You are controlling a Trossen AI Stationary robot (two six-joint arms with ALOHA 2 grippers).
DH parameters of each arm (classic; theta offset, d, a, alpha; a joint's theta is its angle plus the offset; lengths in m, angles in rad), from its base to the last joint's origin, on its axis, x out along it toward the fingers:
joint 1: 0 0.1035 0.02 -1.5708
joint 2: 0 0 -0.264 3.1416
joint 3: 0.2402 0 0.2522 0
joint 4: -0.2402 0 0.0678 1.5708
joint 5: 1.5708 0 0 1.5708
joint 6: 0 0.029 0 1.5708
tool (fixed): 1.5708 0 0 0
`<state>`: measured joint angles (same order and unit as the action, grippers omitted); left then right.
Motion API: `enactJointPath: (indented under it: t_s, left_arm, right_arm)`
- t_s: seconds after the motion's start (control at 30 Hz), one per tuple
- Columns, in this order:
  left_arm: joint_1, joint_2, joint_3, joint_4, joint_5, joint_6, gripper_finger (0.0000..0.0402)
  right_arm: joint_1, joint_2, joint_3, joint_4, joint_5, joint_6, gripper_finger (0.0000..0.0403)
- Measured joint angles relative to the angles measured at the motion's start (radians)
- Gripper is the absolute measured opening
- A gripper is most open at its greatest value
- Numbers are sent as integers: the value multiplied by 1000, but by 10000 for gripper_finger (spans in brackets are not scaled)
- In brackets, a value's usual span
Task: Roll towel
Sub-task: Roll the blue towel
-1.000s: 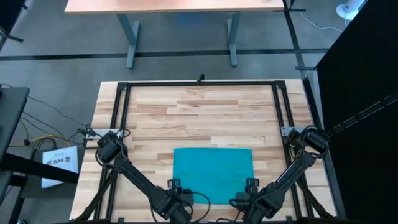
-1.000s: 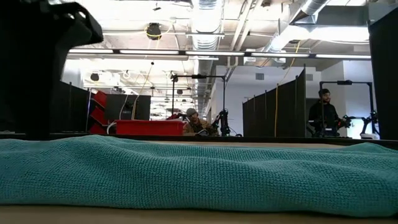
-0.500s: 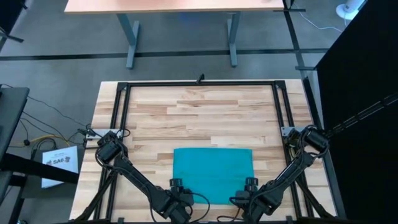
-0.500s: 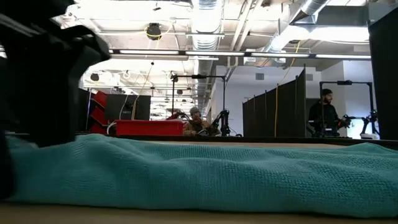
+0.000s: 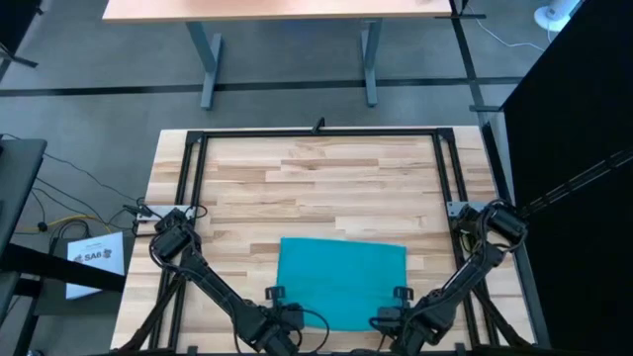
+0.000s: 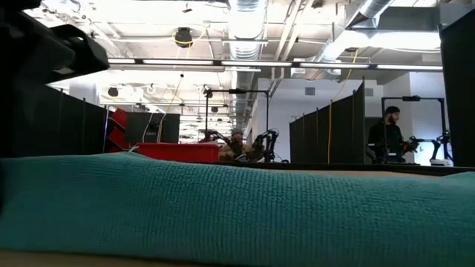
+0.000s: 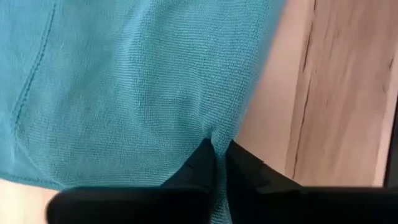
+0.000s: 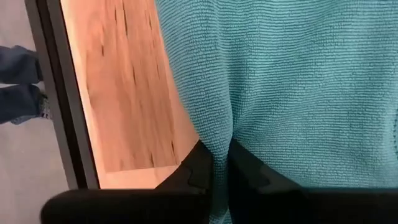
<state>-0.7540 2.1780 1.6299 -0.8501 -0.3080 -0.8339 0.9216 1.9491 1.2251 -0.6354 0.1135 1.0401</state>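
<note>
At the near edge of the surface (image 5: 326,173), my left claw (image 7: 219,163) is pinched closed on the near left corner of the towel (image 5: 342,282), with a small pucker of teal cloth drawn between its fingers. My right claw (image 8: 217,165) is likewise clamped on the near right corner, the fabric gathered into the same kind of fold. Seen from above, both claws sit at the towel's near hem, one at each corner, with my arms reaching in from either side.

The towel lies flat and unrolled on the near half of the surface, roughly centred between my arms. From table height the near edge appears raised into a low ridge, which I judge to be the hem lifted by both grips.

Assessment: this is the opening step, with the edge secured and no roll yet formed. The next move calls for both claws to carry the hem up and over toward the far edge together, keeping level so the roll starts straight and does not skew.

Surroundings: bare wood lies beyond the towel, bounded by a black frame (image 5: 318,133). Nothing on the surface obstructs the rolling path. Beyond it stand a second table (image 5: 287,10) and, in the room behind, a person (image 6: 387,137) well clear of the work.
</note>
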Motion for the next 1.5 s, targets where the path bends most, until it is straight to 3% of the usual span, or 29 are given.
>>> enactJointPath:
  t_s: [0.53,0.83,1.13,1.33,1.5]
  left_arm:
    - [-22,0,88,18,152,-64,6]
    - [-7,-72,104,-165,112,-42,6]
    - [68,-97,101,-227,98,119,5]
    - [117,-105,24,-191,122,222,5]
    - [155,-124,-73,-66,192,286,5]
  right_arm:
    - [35,3,109,37,-120,2,14]
    - [30,1,185,-84,-112,-30,14]
    - [-2,-35,184,-266,-79,-58,14]
    - [-47,-143,77,-217,-58,-61,14]
    - [-87,-231,-77,-28,-69,-37,14]
